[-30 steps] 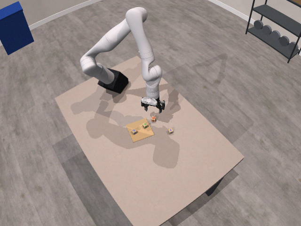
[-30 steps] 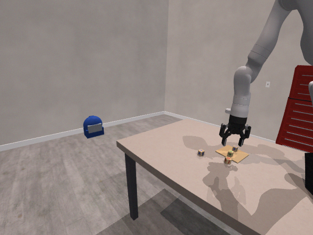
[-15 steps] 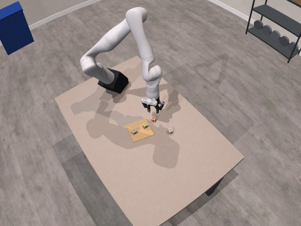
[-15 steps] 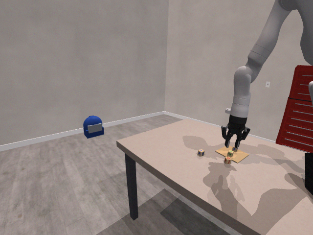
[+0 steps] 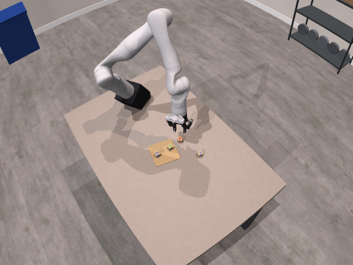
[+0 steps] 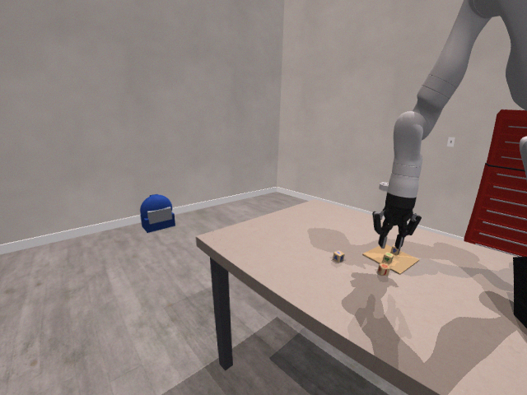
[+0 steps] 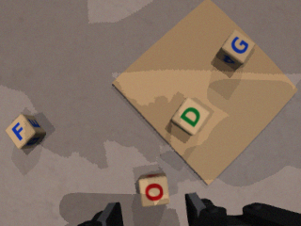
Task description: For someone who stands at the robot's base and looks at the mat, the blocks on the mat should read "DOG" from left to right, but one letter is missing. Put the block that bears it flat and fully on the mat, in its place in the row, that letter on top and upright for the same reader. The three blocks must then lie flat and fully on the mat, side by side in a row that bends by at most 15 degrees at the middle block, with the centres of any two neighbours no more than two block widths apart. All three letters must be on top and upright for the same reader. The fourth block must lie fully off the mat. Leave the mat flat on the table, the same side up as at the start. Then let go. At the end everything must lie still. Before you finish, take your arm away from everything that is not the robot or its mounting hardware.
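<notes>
Going left to right in the wrist view, the F block (image 7: 23, 131) lies alone on the counter (image 7: 75, 51), well apart from the rest. Next comes the O block (image 7: 153, 190), off the mat, just beside its near edge, red letter on top. It sits in line with the gap between the two black fingers of the claw (image 7: 152, 213), which hangs above the counter with its jaws partly apart and nothing between them. Right of that lies the mat (image 7: 263, 97), carrying the D block (image 7: 192, 117) near its lower corner and the G block (image 7: 237, 47) toward its far corner.

The step in hand looks like the approach to the O block. To do it well, the claw should come straight down with the block centred between the fingers, pads square to two opposite side faces, so that the block does not twist as they close. The opening looks only a little wider than the block, so any sideways drift risks a fingertip landing on top of it. The D block is near and should not be nudged.

Counted: four letter blocks, two on the mat and two off it; one mat; one claw.
</notes>
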